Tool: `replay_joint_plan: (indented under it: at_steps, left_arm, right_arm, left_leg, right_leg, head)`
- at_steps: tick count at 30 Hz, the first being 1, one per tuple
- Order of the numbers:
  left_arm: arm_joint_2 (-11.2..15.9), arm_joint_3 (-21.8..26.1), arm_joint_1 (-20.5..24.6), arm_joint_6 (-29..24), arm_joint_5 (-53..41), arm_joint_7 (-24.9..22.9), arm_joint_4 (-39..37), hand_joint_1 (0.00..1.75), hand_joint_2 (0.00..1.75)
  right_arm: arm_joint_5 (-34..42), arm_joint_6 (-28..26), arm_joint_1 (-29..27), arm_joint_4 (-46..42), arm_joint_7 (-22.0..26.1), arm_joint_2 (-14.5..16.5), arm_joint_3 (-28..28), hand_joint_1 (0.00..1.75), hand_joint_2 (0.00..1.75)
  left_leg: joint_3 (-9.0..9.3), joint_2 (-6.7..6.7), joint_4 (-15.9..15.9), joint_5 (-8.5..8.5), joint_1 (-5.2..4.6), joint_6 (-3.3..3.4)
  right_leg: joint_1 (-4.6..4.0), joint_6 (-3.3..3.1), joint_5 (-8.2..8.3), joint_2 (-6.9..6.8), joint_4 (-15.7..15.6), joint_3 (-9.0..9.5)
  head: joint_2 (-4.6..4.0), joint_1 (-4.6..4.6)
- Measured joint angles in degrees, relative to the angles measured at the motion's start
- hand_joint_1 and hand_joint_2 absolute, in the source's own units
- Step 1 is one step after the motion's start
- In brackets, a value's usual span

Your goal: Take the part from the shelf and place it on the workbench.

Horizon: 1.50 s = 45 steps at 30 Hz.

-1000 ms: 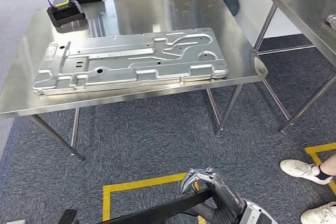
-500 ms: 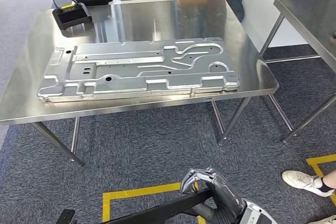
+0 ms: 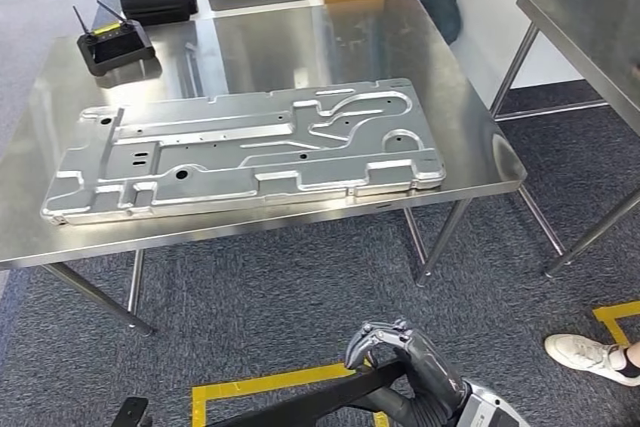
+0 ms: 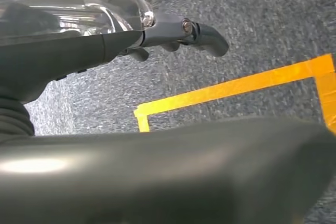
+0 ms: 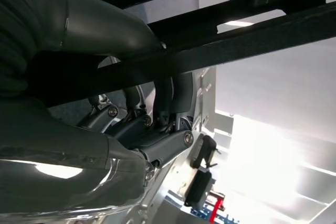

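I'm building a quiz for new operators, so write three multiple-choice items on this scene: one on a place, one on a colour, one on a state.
1. Where does the small black box with two antennas stand?
A. At the far left corner of the stainless steel table
B. On the carpet
C. On top of the large stamped metal panel

2. What colour is the tape line on the floor?
A. Red
B. Yellow
C. White

3. What is the robot's right hand doing?
A. Hanging open with nothing in it
B. Gripping a long black bar
C. Resting flat on the table

Answers:
1 A, the head view shows it on the tabletop behind the panel's left end.
2 B, the tape is yellow in the head and left wrist views.
3 B, its fingers curl over the bar, low above the carpet.
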<state>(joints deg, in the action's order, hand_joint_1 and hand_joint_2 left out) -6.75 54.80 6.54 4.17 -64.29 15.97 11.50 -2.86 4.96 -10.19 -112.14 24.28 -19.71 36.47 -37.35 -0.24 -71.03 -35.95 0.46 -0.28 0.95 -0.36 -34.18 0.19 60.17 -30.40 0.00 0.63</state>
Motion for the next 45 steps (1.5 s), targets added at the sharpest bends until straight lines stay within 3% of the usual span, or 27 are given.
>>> replay_joint_plan:
  at_steps: [1,3,5,8,10,12,13,14,15,16,18,21,23,25,27,28,29,32,34,36,39,45]
  left_arm:
    - [0.0,0.0,0.0,0.0,0.0,0.0,0.0,0.00,1.75]
    - [0.0,0.0,-0.1,0.0,0.2,0.0,0.0,0.00,1.75]
    - [0.1,0.0,-0.3,0.0,0.4,0.1,0.0,0.00,1.75]
    - [0.1,0.1,-0.3,-0.1,0.7,0.2,0.0,0.00,1.75]
    - [0.1,0.1,-0.2,-0.1,0.7,0.3,0.0,0.00,1.75]
    - [0.0,0.1,-0.2,-0.1,0.8,0.3,0.0,0.00,1.75]
    - [0.0,0.1,-0.2,-0.1,0.8,0.3,0.0,0.00,1.75]
    - [0.0,0.1,-0.3,-0.1,0.8,0.3,0.0,0.00,1.75]
    - [0.0,0.1,-0.3,-0.1,0.8,0.3,0.0,0.00,1.75]
    - [0.0,0.1,-0.3,-0.1,0.8,0.3,0.0,0.00,1.75]
    - [-0.1,0.1,-0.3,-0.1,0.8,0.4,0.0,0.00,1.75]
    - [-0.1,0.1,-0.3,-0.1,0.8,0.5,0.0,0.00,1.75]
    - [-0.1,0.1,-0.2,-0.1,0.8,0.6,0.0,0.00,1.75]
    - [-0.2,0.1,0.0,-0.1,0.9,0.7,0.0,0.00,1.75]
    - [-0.2,0.1,0.0,-0.1,0.9,0.7,0.0,0.00,1.75]
    - [-0.2,0.1,0.0,-0.1,0.9,0.7,0.0,0.00,1.75]
    - [-0.2,0.1,-0.1,-0.1,0.9,0.7,0.0,0.00,1.75]
    - [-0.2,0.1,-0.2,-0.1,1.0,0.7,0.0,0.00,1.75]
    - [-0.2,0.1,-0.3,-0.1,1.1,0.7,0.0,0.00,1.75]
    - [-0.2,0.2,-0.3,-0.1,1.3,0.8,0.0,0.00,1.75]
    - [-0.2,0.2,-0.3,-0.1,1.4,1.0,0.0,0.00,1.75]
    - [-0.4,0.2,-0.3,-0.1,1.6,1.1,0.0,0.00,1.75]
  right_arm:
    - [-0.1,-0.1,0.0,0.0,0.0,0.0,0.0,1.75,1.75]
    - [-0.2,-0.5,0.0,-0.1,0.0,0.0,-0.1,1.75,1.75]
    - [-0.4,-0.9,-0.2,-0.5,-0.1,-0.2,-0.4,1.75,1.75]
    - [-0.6,-1.4,-0.5,-1.3,0.0,-0.7,-1.2,1.75,1.75]
    - [-0.7,-1.5,-0.6,-1.9,0.0,-1.3,-1.8,1.75,1.75]
    - [-0.8,-1.6,-0.8,-2.3,0.0,-1.8,-2.3,1.75,1.75]
    - [-0.8,-1.6,-1.0,-2.4,0.0,-2.0,-2.5,1.75,1.75]
    - [-0.8,-1.6,-1.1,-2.6,0.0,-2.1,-2.6,1.75,1.75]
    - [-0.8,-1.6,-1.2,-2.7,0.0,-2.2,-2.8,1.75,1.75]
    - [-0.8,-1.6,-1.2,-2.8,0.0,-2.4,-2.9,1.75,1.75]
    - [-0.8,-1.6,-1.4,-2.9,0.0,-2.6,-2.9,1.75,1.75]
    - [-0.9,-1.6,-1.8,-3.2,-0.1,-2.8,-3.0,1.75,1.75]
    - [-0.9,-1.7,-1.9,-3.5,-0.1,-2.9,-3.2,1.75,1.75]
    - [-0.9,-1.7,-1.9,-3.8,-0.1,-2.9,-3.2,1.75,1.75]
    - [-0.9,-1.7,-1.9,-3.8,-0.1,-2.9,-3.2,1.75,1.75]
    - [-0.9,-1.7,-2.0,-3.8,-0.1,-2.9,-3.3,1.75,1.75]
    - [-1.0,-1.7,-2.0,-3.8,-0.1,-2.9,-3.3,1.75,1.75]
    - [-1.0,-1.7,-2.0,-3.9,-0.1,-2.9,-3.3,1.75,1.75]
    - [-1.1,-1.7,-1.9,-4.0,-0.1,-2.9,-3.3,1.75,1.75]
    - [-1.2,-1.7,-1.9,-4.0,-0.1,-2.9,-3.3,1.75,1.75]
    - [-1.3,-1.8,-1.8,-4.1,-0.2,-2.9,-3.4,1.75,1.75]
    - [-2.7,-3.1,-2.1,-4.3,-0.9,-3.2,-4.0,1.75,1.75]
  left_leg:
    - [0.58,-0.01,2.9,2.67,-0.13,0.36]
    - [1.17,-0.01,7.1,4.94,-0.74,1.20]
    - [1.28,-0.04,8.4,4.62,-1.16,1.81]
    - [3.03,-0.15,10.0,4.81,-0.70,2.35]
    - [4.14,-0.14,10.5,4.45,-0.47,2.75]
    - [4.96,-0.11,10.6,3.69,-0.42,2.93]
    - [5.48,-0.12,10.6,3.22,-0.41,2.91]
    - [6.15,-0.13,10.6,2.70,-0.38,2.87]
    - [6.95,-0.15,10.6,2.13,-0.33,2.80]
    - [7.73,-0.16,10.6,1.52,-0.27,2.64]
    - [8.81,-0.19,10.6,0.55,-0.26,2.11]
    - [9.30,-0.19,10.7,-0.12,-0.42,1.19]
    - [9.24,-0.17,9.5,-0.32,-0.46,0.74]
    - [6.66,-0.15,4.6,-1.88,-0.34,0.17]
    - [2.11,-0.14,-1.9,-4.28,-0.17,-0.32]
    - [0.27,-0.13,-3.9,-4.57,-0.16,-0.40]
    - [-0.75,-0.13,-4.1,-3.69,-0.17,-0.33]
    - [0.21,-0.09,3.3,3.95,-0.49,0.62]
    - [0.88,-0.03,6.7,6.19,-1.06,1.54]
    - [1.24,0.00,8.2,5.71,-1.33,1.91]
    - [1.80,-0.16,9.4,5.35,-1.16,1.41]
    - [2.03,-0.16,9.5,4.97,-1.12,1.57]
  right_leg:
    - [0.02,0.09,-0.53,0.00,-0.1,0.76]
    - [0.08,0.56,-1.35,0.03,-0.2,1.67]
    - [0.03,1.39,-1.68,0.09,-0.2,2.22]
    - [-0.10,2.32,-2.25,0.03,1.1,2.51]
    - [-0.06,2.63,-4.33,0.01,5.8,-0.04]
    - [-0.03,3.04,-6.64,0.00,12.2,-4.59]
    - [-0.02,3.25,-6.65,-0.01,13.9,-6.32]
    - [-0.01,3.40,-5.53,-0.01,13.8,-7.21]
    - [-0.01,3.49,-3.21,-0.02,11.6,-7.18]
    - [-0.01,3.48,-0.38,-0.03,8.4,-6.68]
    - [-0.24,2.98,2.87,-0.11,3.7,-6.08]
    - [-0.47,1.35,2.95,-0.15,2.2,-6.06]
    - [-0.18,0.68,2.69,-0.16,1.7,-5.12]
    - [0.06,0.18,2.21,-0.24,1.1,-3.88]
    - [0.06,-0.10,1.55,-0.24,0.9,-3.06]
    - [0.03,-0.13,1.18,-0.20,0.9,-2.66]
    - [-0.01,-0.15,0.80,-0.15,0.9,-2.14]
    - [-0.10,-0.01,-0.46,-0.10,0.8,-0.18]
    - [0.03,0.38,-0.95,-0.09,0.6,0.36]
    - [0.00,0.75,-1.10,-0.06,0.6,0.27]
    - [-0.19,0.73,-1.04,-0.12,0.2,0.43]
    - [-0.20,1.11,-1.27,-0.13,-1.0,1.27]
  head:
    - [0.00,-0.01]
    - [0.00,0.01]
    - [0.00,0.08]
    - [0.00,0.10]
    - [0.00,0.08]
    - [0.00,0.07]
    - [0.00,0.07]
    - [0.00,0.07]
    - [0.00,0.07]
    - [0.00,0.07]
    - [0.01,0.04]
    - [0.01,-0.03]
    - [0.00,0.02]
    - [0.00,0.10]
    - [0.00,0.15]
    - [0.00,0.15]
    - [0.00,0.15]
    - [0.00,0.14]
    - [0.00,0.14]
    - [0.00,0.15]
    - [0.00,0.13]
    - [0.00,0.13]
